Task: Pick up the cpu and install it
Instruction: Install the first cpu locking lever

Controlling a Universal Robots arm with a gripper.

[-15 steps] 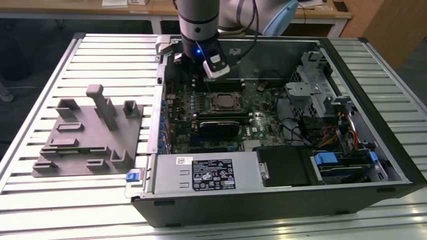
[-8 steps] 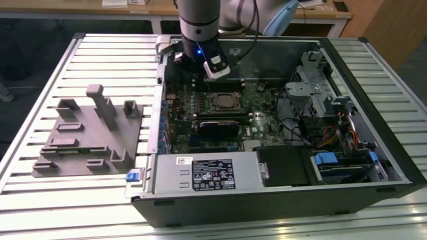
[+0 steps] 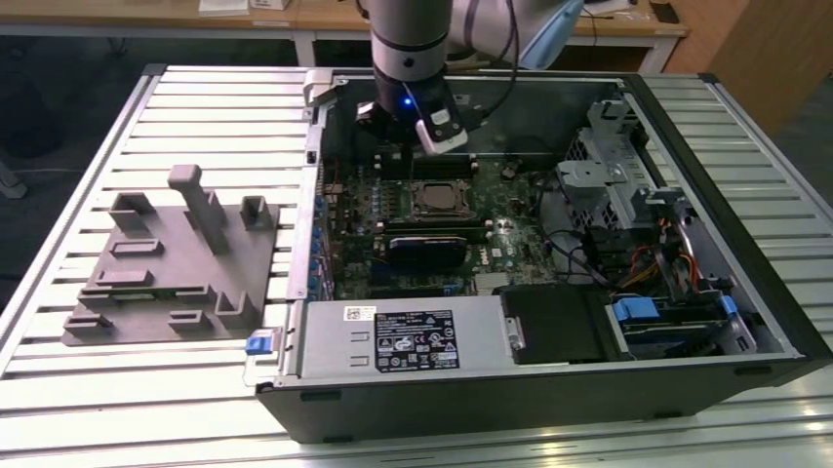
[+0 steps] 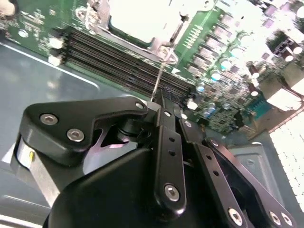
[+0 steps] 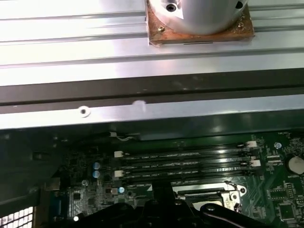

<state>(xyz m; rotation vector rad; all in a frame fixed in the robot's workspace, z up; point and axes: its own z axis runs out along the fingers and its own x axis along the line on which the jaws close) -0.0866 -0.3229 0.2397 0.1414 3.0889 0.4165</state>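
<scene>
My gripper [image 4: 159, 103] hangs inside an open computer case over the motherboard, just beyond the square metal-framed socket [image 3: 436, 198]. Its fingers are shut. A thin metal socket lever [image 4: 159, 78] rises from the socket's corner and meets the fingertips; I cannot tell whether it is pinched. In the second wrist view the socket [image 4: 142, 19] holds a glaring pale square, and I cannot tell whether that is the cpu. In the first wrist view the gripper [image 5: 162, 191] sits beside the memory slots [image 5: 185, 164] and the socket frame [image 5: 209, 192].
A grey plastic fixture [image 3: 170, 258] with upright posts stands on the slatted aluminium table [image 3: 78, 409] at the exterior view's left. Inside the case are a power supply [image 3: 404, 336], a drive cage [image 3: 612, 175] and cables. The case wall [image 3: 768, 292] bounds the right.
</scene>
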